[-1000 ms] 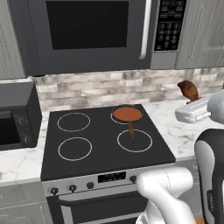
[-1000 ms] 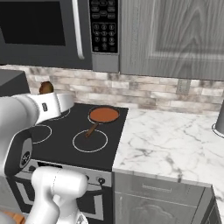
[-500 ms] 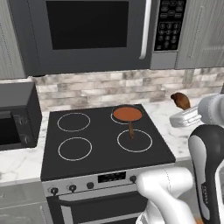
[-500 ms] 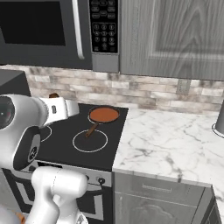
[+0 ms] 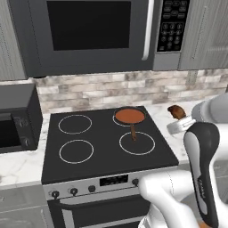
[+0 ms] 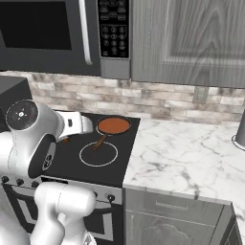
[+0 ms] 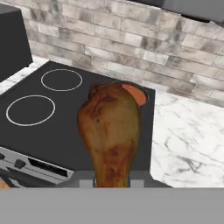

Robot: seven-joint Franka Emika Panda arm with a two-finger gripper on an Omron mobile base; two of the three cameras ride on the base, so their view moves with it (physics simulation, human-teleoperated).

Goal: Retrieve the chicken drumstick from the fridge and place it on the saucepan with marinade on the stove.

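Gripper (image 7: 113,181) fingers clamped on the narrow end of the drumstick (image 7: 111,131), a glossy, mottled brown lump, thick end away from the hand. It is held in the air on the near side of the stove (image 5: 102,142), whose flat black glass carries white rings. Shallow round saucepan (image 5: 130,116), smooth orange-red contents, thin brown handle, sits on the back right burner.

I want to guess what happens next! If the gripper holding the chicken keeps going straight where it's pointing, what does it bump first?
Probably the saucepan with marinade, right behind the chicken drumstick in the gripper; past it, the brick wall. Depth is hard to judge.
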